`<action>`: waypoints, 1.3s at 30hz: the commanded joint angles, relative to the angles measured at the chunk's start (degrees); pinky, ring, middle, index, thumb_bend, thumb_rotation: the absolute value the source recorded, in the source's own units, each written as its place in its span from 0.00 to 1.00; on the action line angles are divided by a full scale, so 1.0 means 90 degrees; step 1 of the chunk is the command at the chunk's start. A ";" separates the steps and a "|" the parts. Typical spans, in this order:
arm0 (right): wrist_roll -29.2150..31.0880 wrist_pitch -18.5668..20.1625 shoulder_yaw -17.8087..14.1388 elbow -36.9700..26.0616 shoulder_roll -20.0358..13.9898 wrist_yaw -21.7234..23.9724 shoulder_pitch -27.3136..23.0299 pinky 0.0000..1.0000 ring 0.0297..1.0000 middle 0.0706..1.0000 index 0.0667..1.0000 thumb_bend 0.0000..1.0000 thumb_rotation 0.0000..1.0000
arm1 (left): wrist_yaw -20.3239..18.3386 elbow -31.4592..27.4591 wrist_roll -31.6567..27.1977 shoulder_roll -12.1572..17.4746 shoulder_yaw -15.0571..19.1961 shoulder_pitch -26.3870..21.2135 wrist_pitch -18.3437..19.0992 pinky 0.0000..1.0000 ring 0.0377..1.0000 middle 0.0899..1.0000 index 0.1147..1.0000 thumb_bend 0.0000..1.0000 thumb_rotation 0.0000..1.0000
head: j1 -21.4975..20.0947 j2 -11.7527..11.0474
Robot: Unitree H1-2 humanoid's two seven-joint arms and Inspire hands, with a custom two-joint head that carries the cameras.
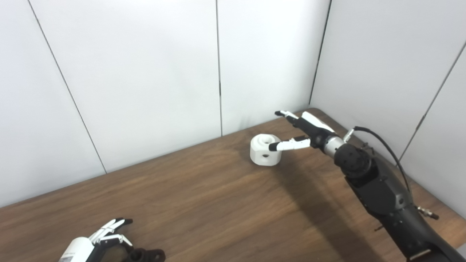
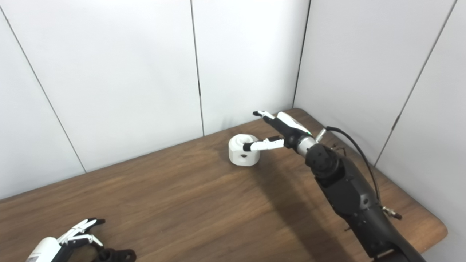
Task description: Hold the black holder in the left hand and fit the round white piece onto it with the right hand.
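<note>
- Left eye view first, biggest thing down: the wooden table [image 1: 204, 189] fills the lower half, tucked into a corner of plain white wall panels [image 1: 145, 72]
- right hand [image 1: 304, 133] is stretched out far across the table with fingers spread, holding nothing; one fingertip lies over the near side of the round white piece [image 1: 265, 150], the rest poke past it toward the wall, so I'd say it's reaching in but hasn't closed on it
- that white piece sits on the table near the back wall, just left of the right hand; chunky short cylinder, recessed hole in the top, small hole in its side; no real long axis, so it should take a grip from any side
- left hand [image 2: 74, 234] is at the bottom edge, fingers apart, right by the black holder [image 2: 116, 254]; can't tell if they touch; well apart from the white piece
</note>
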 commanded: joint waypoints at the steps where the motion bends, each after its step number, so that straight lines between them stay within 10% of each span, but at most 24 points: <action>1: -0.0072 -0.0006 0.0027 -0.0019 -0.0297 -0.0028 -0.0294 0.90 1.00 1.00 0.96 1.00 0.65 | 0.0054 0.0383 0.0023 0.0117 -0.0152 0.0301 0.0120 0.85 0.92 0.87 0.42 0.52 0.05 | -0.0007 0.0008; 39: -0.1053 0.0034 0.0711 0.1216 0.0334 -0.1231 -0.0418 0.94 1.00 1.00 0.90 0.97 0.56 | -0.0296 0.0015 -0.0019 0.0181 0.0177 0.0593 0.0119 0.88 0.90 0.86 0.42 0.52 0.05 | 0.0190 0.0228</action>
